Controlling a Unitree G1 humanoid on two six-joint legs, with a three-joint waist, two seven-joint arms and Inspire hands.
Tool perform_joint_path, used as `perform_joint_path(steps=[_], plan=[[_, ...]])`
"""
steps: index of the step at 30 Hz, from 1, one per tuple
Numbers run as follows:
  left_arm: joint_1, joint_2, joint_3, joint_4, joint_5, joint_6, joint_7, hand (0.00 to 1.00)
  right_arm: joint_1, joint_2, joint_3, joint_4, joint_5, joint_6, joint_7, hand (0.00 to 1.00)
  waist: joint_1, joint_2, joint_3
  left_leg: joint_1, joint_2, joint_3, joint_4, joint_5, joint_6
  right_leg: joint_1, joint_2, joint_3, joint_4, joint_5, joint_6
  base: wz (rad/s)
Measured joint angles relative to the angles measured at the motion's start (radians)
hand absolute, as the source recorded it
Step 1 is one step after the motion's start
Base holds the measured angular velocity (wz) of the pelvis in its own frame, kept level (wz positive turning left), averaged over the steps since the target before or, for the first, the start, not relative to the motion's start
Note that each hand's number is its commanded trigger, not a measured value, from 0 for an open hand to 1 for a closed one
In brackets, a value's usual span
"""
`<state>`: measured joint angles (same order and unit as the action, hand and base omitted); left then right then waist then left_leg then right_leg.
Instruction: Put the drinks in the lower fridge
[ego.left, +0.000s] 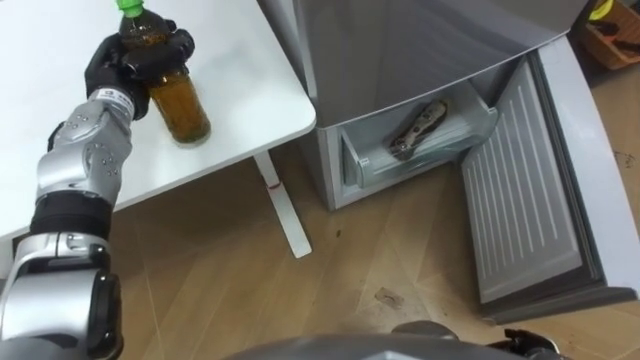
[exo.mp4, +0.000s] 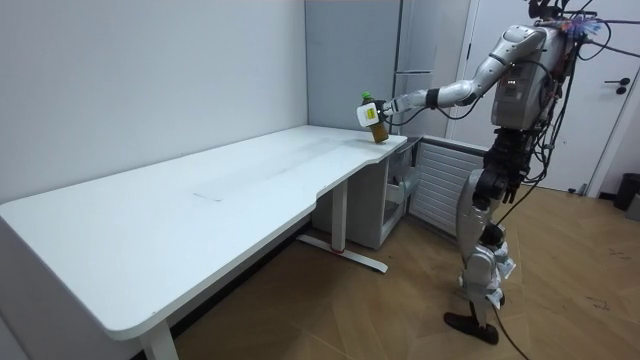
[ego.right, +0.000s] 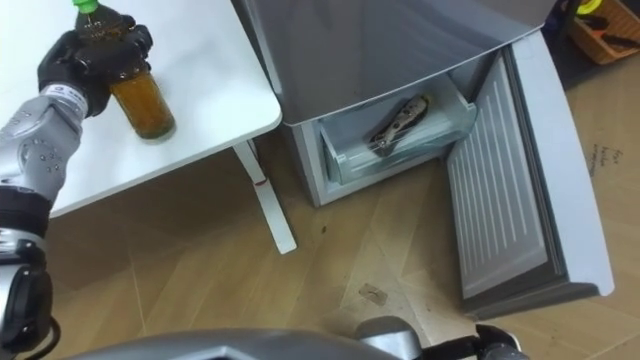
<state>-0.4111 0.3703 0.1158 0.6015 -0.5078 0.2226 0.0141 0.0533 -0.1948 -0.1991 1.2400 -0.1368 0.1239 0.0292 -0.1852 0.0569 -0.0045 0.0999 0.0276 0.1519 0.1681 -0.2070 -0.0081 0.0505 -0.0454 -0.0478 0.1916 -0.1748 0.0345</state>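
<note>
A drink bottle (ego.left: 181, 108) with amber liquid and a green cap (ego.left: 129, 6) stands upright near the corner of the white table (ego.left: 245, 95). My left hand (ego.left: 133, 58) is shut round its upper part, fingers curled over the neck and shoulder. In the room view the same hand (exo.mp4: 367, 114) holds the bottle (exo.mp4: 378, 130) at the table's end with the arm stretched out. The lower fridge door (ego.left: 525, 200) hangs wide open to my right. Its clear drawer (ego.left: 368, 160) holds a dark, patterned object (ego.left: 418, 128) lying on its side.
The grey fridge body (ego.left: 400, 50) stands right beside the table's corner. A white table leg (ego.left: 283, 212) with a flat foot sits between me and the fridge. Wooden floor (ego.left: 380, 270) lies in front of the open door. I stand facing the table's end.
</note>
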Motion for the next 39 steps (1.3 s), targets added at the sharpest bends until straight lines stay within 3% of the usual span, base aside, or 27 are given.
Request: perform_joint_path(steps=[4, 8, 12, 18, 24, 29, 32, 36, 39], plan=[[0.000, -0.001, -0.001, -0.018, -0.002, 0.000, 0.031, 1.00, -0.005, 0.001, 0.002, 0.000, 0.003, 0.000, -0.003, 0.00, -0.001, -0.004, 0.0026, -0.001, 0.001, -0.002, 0.000, 0.000, 0.000, 0.000, 0.000, -0.002, 0.001, 0.000, 0.000, 0.01], [0.000, -0.003, -0.001, -0.102, -0.004, -0.002, 0.073, 1.00, -0.011, 0.006, 0.026, -0.029, 0.016, 0.000, 0.007, 0.00, 0.003, -0.017, 0.0101, -0.002, 0.001, -0.005, 0.000, 0.000, 0.000, 0.000, 0.000, -0.008, 0.002, 0.000, 0.000, 0.02], [0.000, -0.013, -0.002, -0.149, -0.001, -0.004, 0.092, 1.00, -0.048, 0.014, 0.061, -0.044, 0.018, -0.011, 0.017, 0.00, 0.004, -0.020, 0.0101, -0.002, 0.001, -0.007, 0.000, 0.000, 0.000, 0.002, 0.000, -0.011, 0.000, 0.001, -0.001, 0.00], [0.003, -0.078, -0.001, -0.261, -0.001, -0.004, 0.116, 1.00, -0.045, 0.062, 0.084, -0.160, 0.026, -0.013, 0.026, 0.00, 0.050, -0.021, 0.0094, -0.006, 0.001, -0.007, 0.000, 0.000, 0.000, -0.001, -0.001, -0.014, -0.002, 0.001, -0.001, 0.00], [0.102, -0.130, -0.004, -0.500, 0.011, -0.004, 0.130, 1.00, -0.071, 0.078, 0.184, -0.277, 0.004, -0.022, 0.063, 0.00, 0.088, -0.024, 0.0070, -0.003, 0.002, -0.025, 0.000, 0.000, 0.000, 0.002, 0.000, -0.021, -0.003, 0.001, -0.001, 0.02], [0.163, -0.164, -0.057, -0.641, 0.062, -0.005, 0.131, 1.00, -0.036, 0.092, 0.282, -0.432, 0.009, -0.020, 0.092, 0.00, 0.128, -0.027, 0.0047, -0.001, 0.002, -0.048, 0.000, 0.000, 0.000, 0.017, -0.002, -0.050, -0.004, 0.001, -0.001, 0.17], [0.206, -0.167, -0.091, -0.726, 0.120, -0.005, 0.128, 1.00, 0.002, 0.093, 0.331, -0.580, 0.008, -0.024, 0.105, 0.00, 0.147, -0.029, 0.0042, -0.001, 0.002, -0.052, 0.000, 0.000, 0.000, 0.020, -0.003, -0.059, -0.004, 0.001, -0.001, 0.04], [0.219, -0.166, -0.113, -0.779, 0.126, -0.005, 0.119, 1.00, 0.016, 0.084, 0.362, -0.681, 0.010, -0.030, 0.138, 0.00, 0.164, -0.031, 0.0048, -0.002, 0.001, -0.062, 0.000, 0.000, 0.000, 0.026, -0.004, -0.071, -0.006, 0.001, -0.001, 0.11], [0.232, -0.166, -0.120, -0.816, 0.126, -0.033, 0.092, 1.00, 0.018, 0.078, 0.382, -0.750, 0.009, -0.031, 0.172, 0.00, 0.171, -0.033, 0.0057, -0.001, 0.001, -0.071, 0.001, 0.000, 0.000, 0.033, -0.006, -0.092, -0.007, 0.001, -0.001, 0.14]])
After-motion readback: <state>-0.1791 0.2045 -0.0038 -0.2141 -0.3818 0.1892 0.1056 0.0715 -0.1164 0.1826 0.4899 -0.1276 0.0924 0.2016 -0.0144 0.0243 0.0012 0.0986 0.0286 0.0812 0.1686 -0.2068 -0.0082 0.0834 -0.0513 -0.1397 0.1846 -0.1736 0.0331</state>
